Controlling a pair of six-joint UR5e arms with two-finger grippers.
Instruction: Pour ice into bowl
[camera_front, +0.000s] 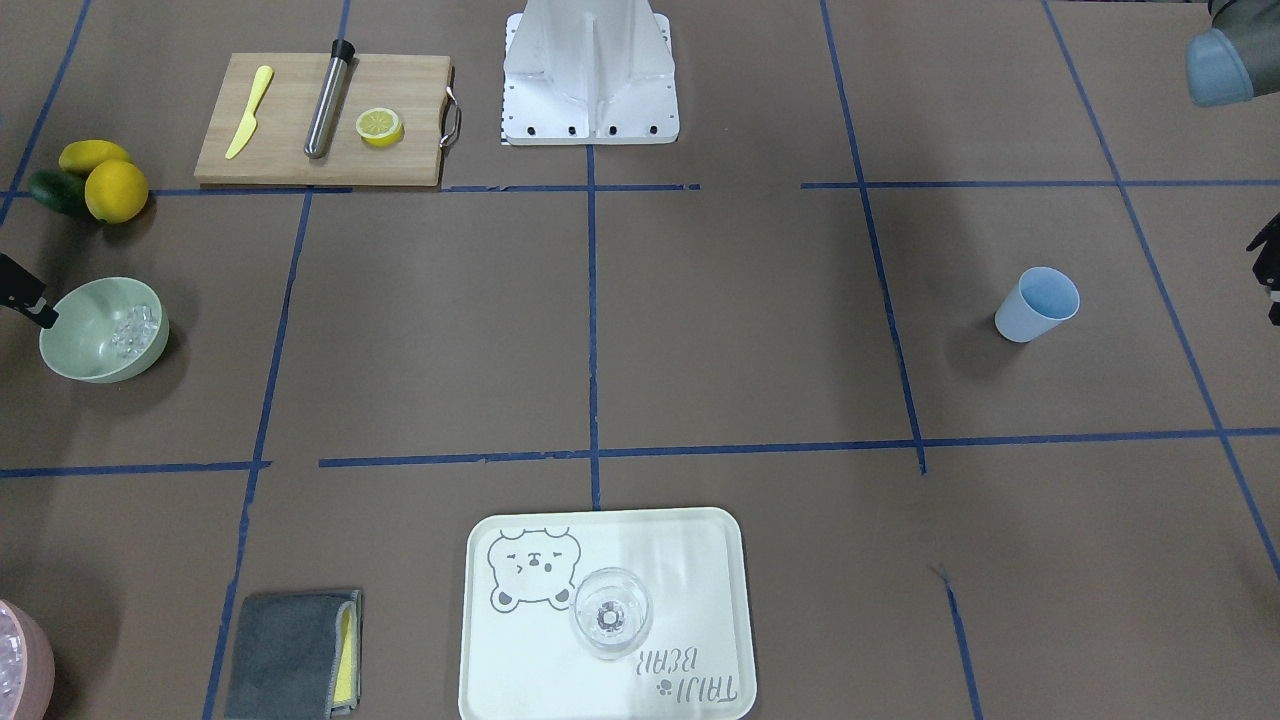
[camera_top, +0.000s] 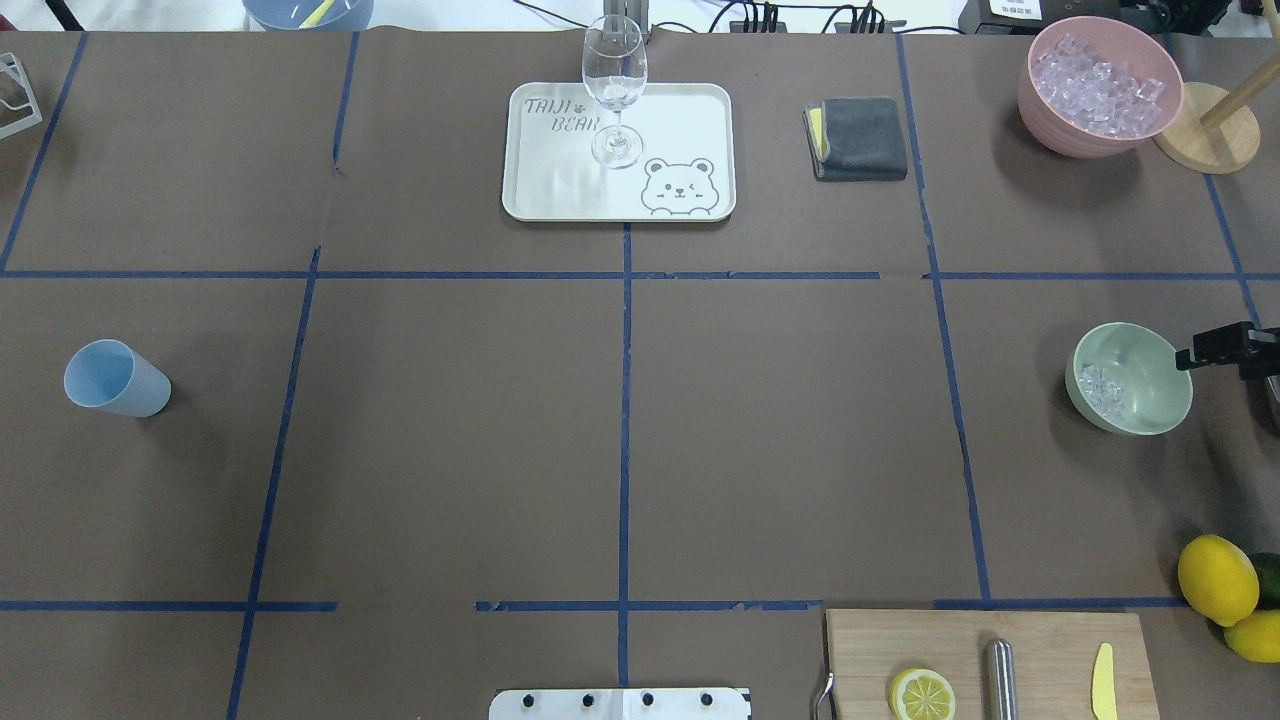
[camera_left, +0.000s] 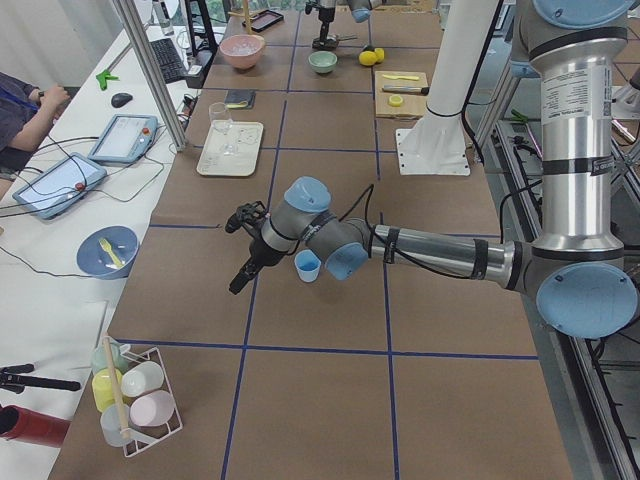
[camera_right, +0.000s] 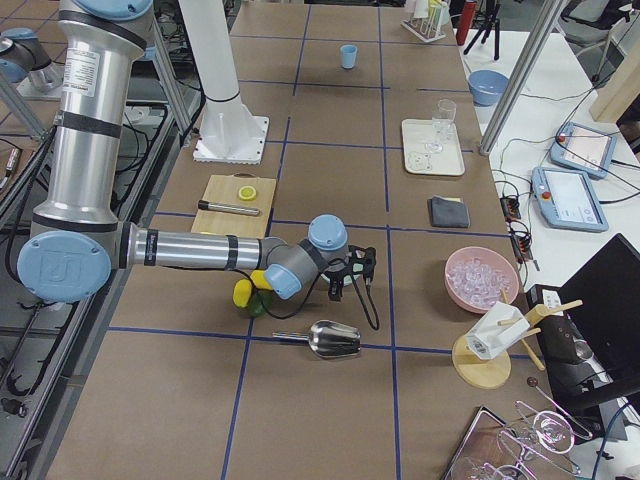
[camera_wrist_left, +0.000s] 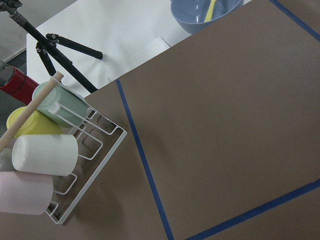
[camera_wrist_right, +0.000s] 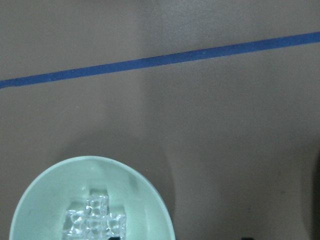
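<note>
Right claw (camera_top: 1212, 348), apart, by rim of bowl (camera_top: 1150, 352) with ice (camera_top: 1103, 388); left claw (camera_left: 243, 250), apart, near blue cup (camera_left: 307, 266).

The brown, blue-taped table (camera_top: 450, 450) carries a blue cup (camera_top: 115, 378), bowl (camera_top: 1152, 368), tray (camera_top: 560, 185), cutting board (camera_top: 900, 640), cloth (camera_top: 862, 138), lemons (camera_top: 1217, 580) and pink tub (camera_top: 1050, 125).

Left arm (camera_left: 430, 250) stretched out long and low, forearm almost level, wrist bent so the left gripper (camera_left: 245, 272) points down and away from the base. Its fingers are parted wide. Over on the other side, the right arm (camera_right: 200, 250) reaches out the same flat way, wrist rolled over and the right gripper (camera_right: 360, 268) hanging low, one dark finger (camera_top: 1215, 347) poking into the overhead view, jaw spacing impossible to read.
</note>
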